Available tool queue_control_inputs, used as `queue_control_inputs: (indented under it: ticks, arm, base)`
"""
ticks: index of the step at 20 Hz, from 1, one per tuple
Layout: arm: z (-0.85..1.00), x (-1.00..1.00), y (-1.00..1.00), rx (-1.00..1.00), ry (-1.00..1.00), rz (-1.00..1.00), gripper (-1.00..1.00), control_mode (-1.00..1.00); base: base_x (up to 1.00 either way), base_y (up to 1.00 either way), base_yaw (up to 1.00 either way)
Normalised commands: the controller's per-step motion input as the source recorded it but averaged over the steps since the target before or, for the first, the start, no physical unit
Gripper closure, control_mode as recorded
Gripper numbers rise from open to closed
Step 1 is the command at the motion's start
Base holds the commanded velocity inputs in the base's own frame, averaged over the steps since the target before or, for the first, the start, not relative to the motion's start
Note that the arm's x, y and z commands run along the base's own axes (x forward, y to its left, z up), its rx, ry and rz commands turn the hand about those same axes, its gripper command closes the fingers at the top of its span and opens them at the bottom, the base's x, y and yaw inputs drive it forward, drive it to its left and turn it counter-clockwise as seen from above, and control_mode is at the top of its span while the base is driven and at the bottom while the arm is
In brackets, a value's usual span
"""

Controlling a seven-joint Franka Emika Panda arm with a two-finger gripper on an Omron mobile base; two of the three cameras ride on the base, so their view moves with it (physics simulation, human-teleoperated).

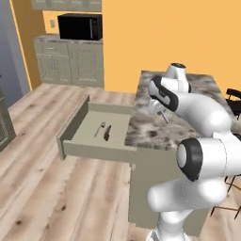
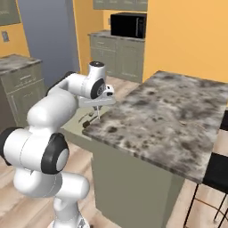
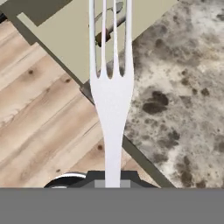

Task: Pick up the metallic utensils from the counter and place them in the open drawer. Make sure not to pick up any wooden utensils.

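Note:
My gripper (image 1: 162, 114) (image 2: 96, 109) (image 3: 112, 180) is shut on a silver fork (image 3: 111, 87), one of the metallic utensils. It hangs over the counter's (image 1: 197, 89) (image 2: 169, 111) (image 3: 183, 87) corner beside the open drawer (image 1: 80, 124) (image 3: 61, 39). In the hand view the tines point out over the drawer's floor. Two more metallic utensils lie inside the drawer: a silver piece (image 1: 100, 128) and a dark-handled one (image 1: 108, 133) (image 3: 103, 37). The wooden utensils are out of view.
A black microwave (image 1: 80, 27) (image 2: 128, 24) sits on the lower cabinets at the back. Dark stools (image 1: 234, 100) (image 2: 217, 174) stand at the island's far side. Wooden floor (image 1: 42, 188) lies below the drawer.

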Motion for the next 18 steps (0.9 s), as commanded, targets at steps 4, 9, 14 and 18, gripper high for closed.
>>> queue_control_inputs:
  ticks: [4, 9, 14, 18]
  arm:
    - [0.0, 0.0, 0.0, 0.0, 0.0, 0.0, 1.0, 1.0]
    - [0.0, 0.0, 0.0, 0.0, 0.0, 0.0, 1.0, 1.0]
    - [0.0, 0.0, 0.0, 0.0, 0.0, 0.0, 1.0, 1.0]
    - [0.0, 0.0, 0.0, 0.0, 0.0, 0.0, 1.0, 1.0]
  base:
    - [0.24, 1.0, -0.5]
    - [0.31, 1.0, -0.48]
    - [0.19, 1.0, -0.35]
    - [0.39, 0.91, -0.28]
